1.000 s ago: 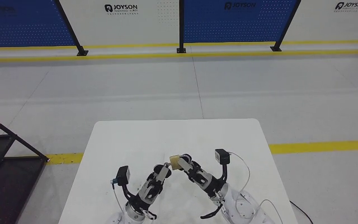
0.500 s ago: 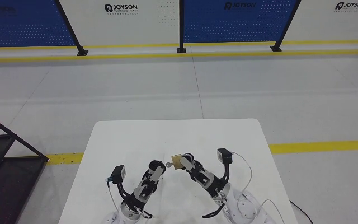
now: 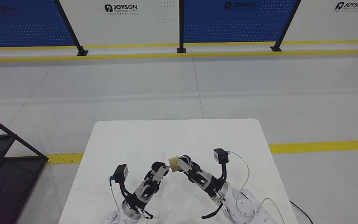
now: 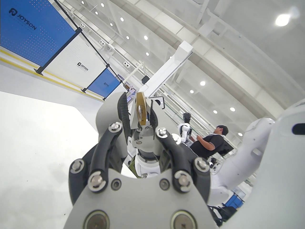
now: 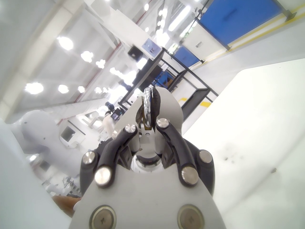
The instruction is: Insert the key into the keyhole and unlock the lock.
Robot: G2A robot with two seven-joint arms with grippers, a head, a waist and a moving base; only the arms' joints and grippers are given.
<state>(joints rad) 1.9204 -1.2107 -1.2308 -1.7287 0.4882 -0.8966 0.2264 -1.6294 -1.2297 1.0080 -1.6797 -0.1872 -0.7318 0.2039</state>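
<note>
A brass padlock [image 3: 174, 163] hangs in the air above the white table [image 3: 168, 134], near its front edge. My right gripper [image 3: 181, 163] is shut on it; the right wrist view shows the silver shackle [image 5: 147, 107] pinched between the black pads. My left gripper [image 3: 163, 166] faces it from the other side, its tip right at the lock body. In the left wrist view the lock [image 4: 140, 110] appears edge-on just past my left gripper's [image 4: 137, 107] partly open fingers. These are closing on the key, which is mostly hidden between them.
Both arms stand close together over the front middle of the table. A black rack [image 3: 11, 151] stands on the floor left of the table. Blue and white barrier panels [image 3: 235, 17] line the far side of the floor.
The left gripper drew back from the lock half a second ago, showing the key's head, and has now closed in on the lock again. The right gripper has shifted only slightly.
</note>
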